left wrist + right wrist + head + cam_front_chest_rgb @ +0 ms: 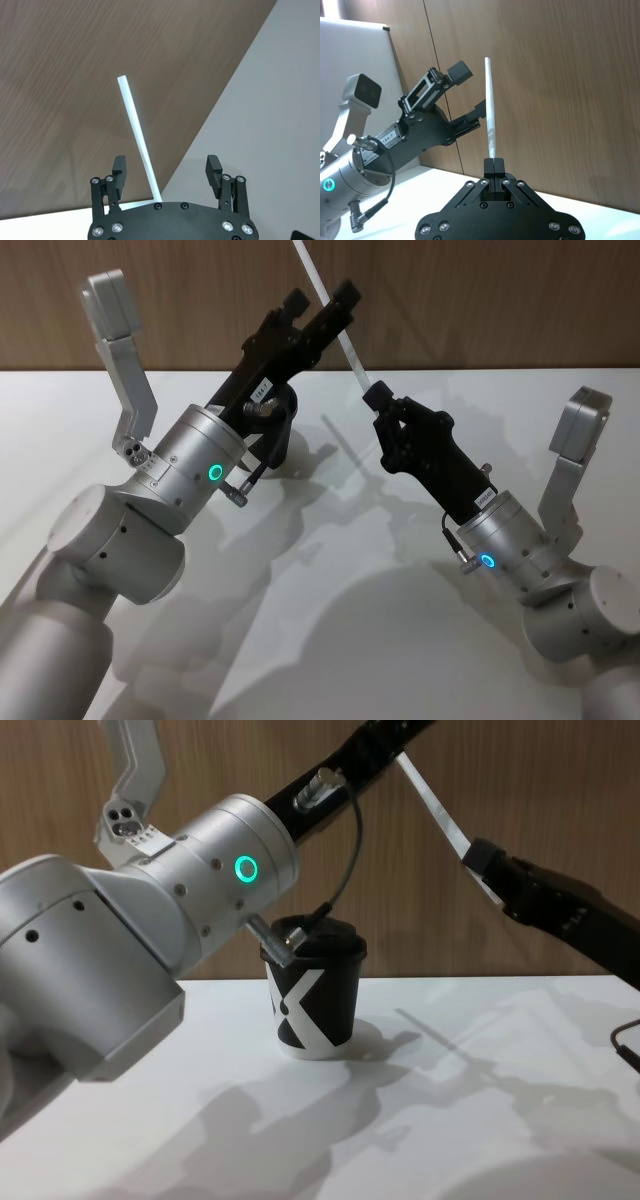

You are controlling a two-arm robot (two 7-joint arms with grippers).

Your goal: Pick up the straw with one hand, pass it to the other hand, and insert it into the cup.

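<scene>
While my right gripper [493, 162] clamps the slim white straw [490, 110], my left gripper [167, 167] gapes around it; the chest view adds the black paper cup [315, 1005].

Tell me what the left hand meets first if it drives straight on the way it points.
Probably the straw, standing between the left hand's open fingers; beyond it the wood wall, depth unclear.

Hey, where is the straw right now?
In the head view the straw is up in the air, its lower end pinched by the right gripper, its upper part slanting between the fingers of the open left gripper.
</scene>
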